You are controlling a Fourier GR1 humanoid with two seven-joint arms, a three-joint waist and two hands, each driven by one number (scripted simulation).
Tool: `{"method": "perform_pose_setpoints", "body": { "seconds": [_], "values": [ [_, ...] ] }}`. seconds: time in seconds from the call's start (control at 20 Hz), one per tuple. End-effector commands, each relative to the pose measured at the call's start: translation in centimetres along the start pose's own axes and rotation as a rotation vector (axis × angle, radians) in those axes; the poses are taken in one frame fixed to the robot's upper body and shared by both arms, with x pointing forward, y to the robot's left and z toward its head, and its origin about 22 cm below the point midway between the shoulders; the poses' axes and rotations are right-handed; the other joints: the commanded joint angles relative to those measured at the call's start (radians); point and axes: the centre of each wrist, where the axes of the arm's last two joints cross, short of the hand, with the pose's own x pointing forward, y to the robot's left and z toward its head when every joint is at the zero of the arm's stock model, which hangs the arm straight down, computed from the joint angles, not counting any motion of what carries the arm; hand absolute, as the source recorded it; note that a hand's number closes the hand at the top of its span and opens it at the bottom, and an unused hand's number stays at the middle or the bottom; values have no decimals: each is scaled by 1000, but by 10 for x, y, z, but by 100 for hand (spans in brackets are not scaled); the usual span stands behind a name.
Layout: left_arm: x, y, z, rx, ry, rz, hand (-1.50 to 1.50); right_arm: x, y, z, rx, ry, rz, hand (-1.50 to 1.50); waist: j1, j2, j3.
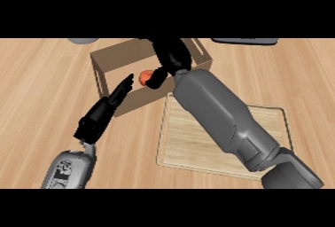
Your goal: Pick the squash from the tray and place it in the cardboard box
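While my right hand [169,57] hangs over the cardboard box [114,60], fingers curled round the squash [145,78], I worry releasing early clips the rim. Left hand [104,111] is flat open; tray [196,155] has nothing left on it.

A light wooden counter [39,88] fills the view, its plank grain running front to back.

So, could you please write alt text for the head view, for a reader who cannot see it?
The robot's right hand reaches over an open cardboard box, curled round an orange squash held above the box's inside. The left hand rests straight-fingered against the box's front wall, and a light wooden tray lies on the counter beneath the right forearm.
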Motion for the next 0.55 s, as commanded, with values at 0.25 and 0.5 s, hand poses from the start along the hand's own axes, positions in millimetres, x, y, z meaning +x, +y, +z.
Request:
{"method": "perform_pose_setpoints", "body": {
  "seconds": [0.25, 0.5],
  "values": [
    [1, 0, -2, 12, -9, 12, 0, -23, -12, 4, -238, -44, -450, -150, -11, 0, 2],
    [-4, 8, 5, 24, 7, -5, 0, -54, -31, -1, -301, -43, -673, -150, -27, -1, 1]
  ]
}}
